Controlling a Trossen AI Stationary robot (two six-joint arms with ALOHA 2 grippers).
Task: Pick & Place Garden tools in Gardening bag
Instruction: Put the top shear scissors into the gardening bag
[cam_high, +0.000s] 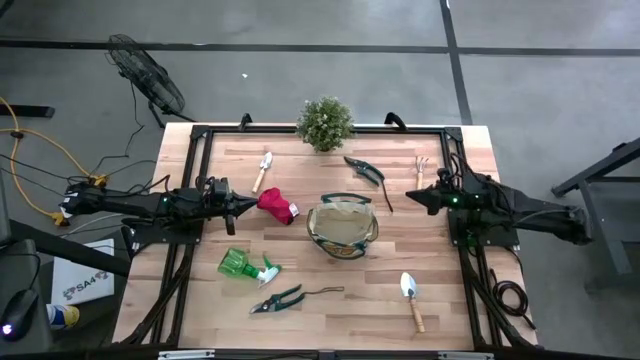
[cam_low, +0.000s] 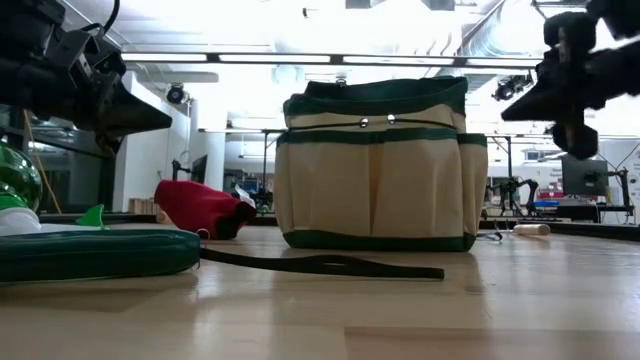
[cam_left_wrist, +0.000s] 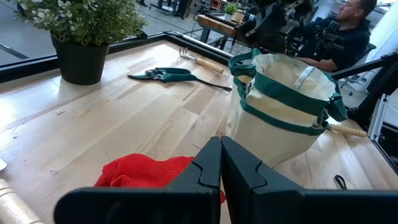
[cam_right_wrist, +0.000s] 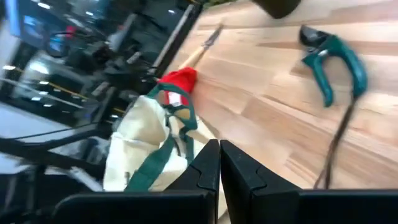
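Observation:
The gardening bag (cam_high: 343, 227) stands upright and open-topped at the table's middle. Around it lie several garden tools. A red glove (cam_high: 277, 206) lies left of the bag and a trowel (cam_high: 264, 170) at the far left. Green pruners (cam_high: 365, 171) and a small rake (cam_high: 422, 168) lie at the far right. A green spray bottle (cam_high: 245, 266), more pruners (cam_high: 280, 299) and another trowel (cam_high: 411, 299) lie near the front. My left gripper (cam_high: 245, 203) hovers shut just left of the glove. My right gripper (cam_high: 410, 198) hovers shut to the right of the bag.
A bushy potted plant (cam_high: 325, 122) stands at the table's far edge. A dark strap (cam_low: 320, 264) trails from the near pruners across the wood. A person (cam_left_wrist: 348, 31) sits beyond the table's right side. Bare wood lies between the bag and the front edge.

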